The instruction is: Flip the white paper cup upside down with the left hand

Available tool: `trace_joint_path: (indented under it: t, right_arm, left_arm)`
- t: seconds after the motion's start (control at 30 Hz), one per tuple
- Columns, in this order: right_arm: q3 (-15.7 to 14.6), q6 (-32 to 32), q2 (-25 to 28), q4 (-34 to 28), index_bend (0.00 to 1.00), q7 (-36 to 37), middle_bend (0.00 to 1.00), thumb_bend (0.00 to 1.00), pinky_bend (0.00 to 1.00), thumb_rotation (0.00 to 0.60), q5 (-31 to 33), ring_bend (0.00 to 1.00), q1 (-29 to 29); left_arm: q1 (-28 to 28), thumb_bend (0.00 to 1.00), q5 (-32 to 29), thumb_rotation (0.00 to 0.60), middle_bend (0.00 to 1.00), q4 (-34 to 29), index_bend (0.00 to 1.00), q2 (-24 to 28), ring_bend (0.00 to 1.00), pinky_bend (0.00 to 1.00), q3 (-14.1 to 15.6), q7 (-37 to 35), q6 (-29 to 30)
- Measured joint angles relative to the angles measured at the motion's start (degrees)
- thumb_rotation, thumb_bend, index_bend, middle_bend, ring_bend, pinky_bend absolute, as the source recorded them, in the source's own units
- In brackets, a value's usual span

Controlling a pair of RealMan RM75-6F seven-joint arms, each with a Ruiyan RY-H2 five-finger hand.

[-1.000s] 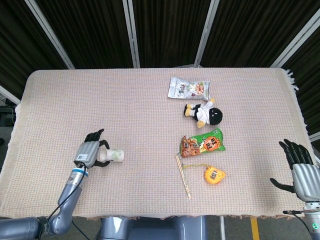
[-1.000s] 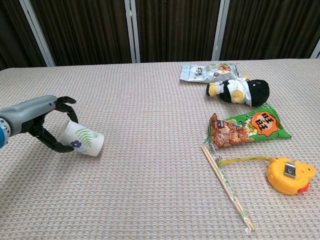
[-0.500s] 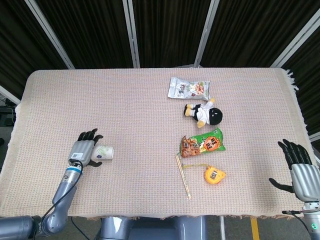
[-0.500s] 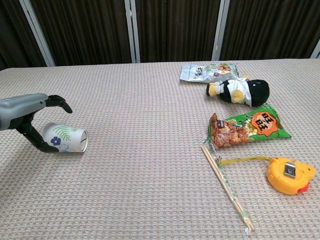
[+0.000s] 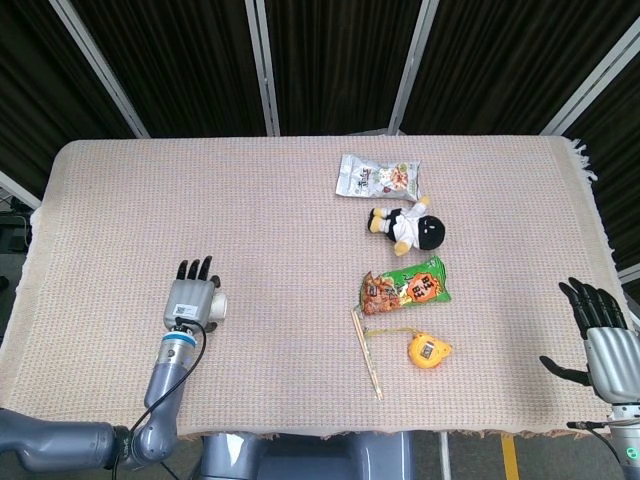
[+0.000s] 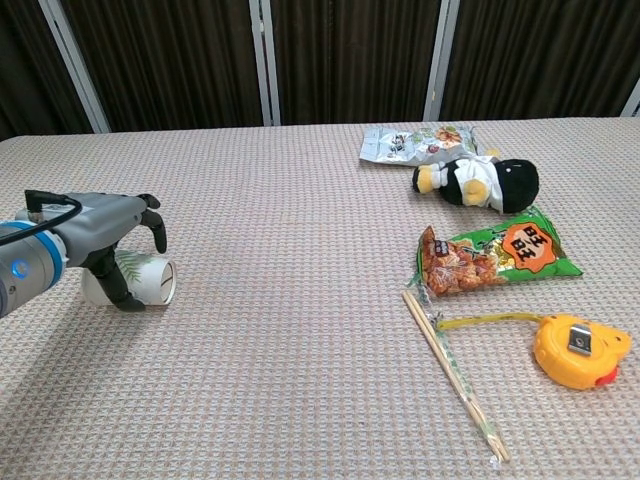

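Left hand (image 6: 110,228) lay over the cup (image 6: 140,280) at the near left of the bench (image 5: 250,220), its fingers draped across the top of the cup and a thumb down in front of it, touching it; whether it truly gripped the cup could not be told. From the head view the hand (image 5: 194,302) covered most of the cup (image 5: 219,306), only a sliver of white rim showing at its right edge. That cup lay on its side on the woven cloth, closed base turned toward the middle of the bench, its inside not visible. It was white paper with a green leaf print on its wall.

Right hand (image 5: 603,340) hung off the right edge of the bench, fingers spread, holding nothing.

Well apart from the cup lay a green snack bag (image 6: 495,256), chopsticks (image 6: 455,374) and a tape measure (image 6: 580,350)
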Motion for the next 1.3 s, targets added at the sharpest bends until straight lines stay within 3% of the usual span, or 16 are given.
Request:
trace_joint_path:
  t: [0.17,0.57,0.73,0.87,1.1,1.3]
  right_arm:
    - [0.03,0.06,0.05,0.07,0.0,0.25,0.0,0.0,0.0,0.6,0.0,0.0,-0.03]
    - [-0.05,-0.11,-0.09,-0.04,0.0,-0.28,0.0,0.0,0.0,0.6,-0.06,0.0,0.05]
    - [-0.07,-0.08,-0.17,-0.04,0.0,-0.47,0.0,0.0,0.0,0.6,-0.1,0.0,0.06]
    - [-0.06,-0.21,-0.1,0.03,0.0,-0.4,0.0,0.0,0.0,0.6,0.0,0.0,0.09]
    - [-0.08,-0.48,-0.22,0.11,0.0,-0.62,0.0,0.0,0.0,0.6,0.09,0.0,0.21]
    - [-0.1,-0.54,-0.26,0.03,0.0,-0.89,0.0,0.0,0.0,0.6,0.11,0.0,0.24]
  left_arm:
    - [-0.09,0.08,0.53,0.6,0.0,1.59,0.47,-1.71,0.0,0.0,0.17,0.16,0.96]
    - [1.8,0.09,4.8,0.6,0.0,0.99,0.47,-1.43,0.0,0.0,-0.81,-8.1,-0.14]
    - [3.26,0.09,10.34,0.6,0.0,0.6,0.46,-1.47,0.0,0.0,-1.33,-17.58,-1.52]
    - [4.75,0.09,16.05,0.6,0.0,1.61,0.46,-2.42,0.0,0.0,-1.57,-29.13,-2.79]
    - [7.75,0.09,28.87,0.6,0.0,9.67,0.46,-5.43,0.0,0.0,-0.64,-49.8,-5.33]
    - [10.27,0.09,32.32,0.6,0.0,15.47,0.46,-6.94,0.0,0.0,0.89,-55.48,-7.49]
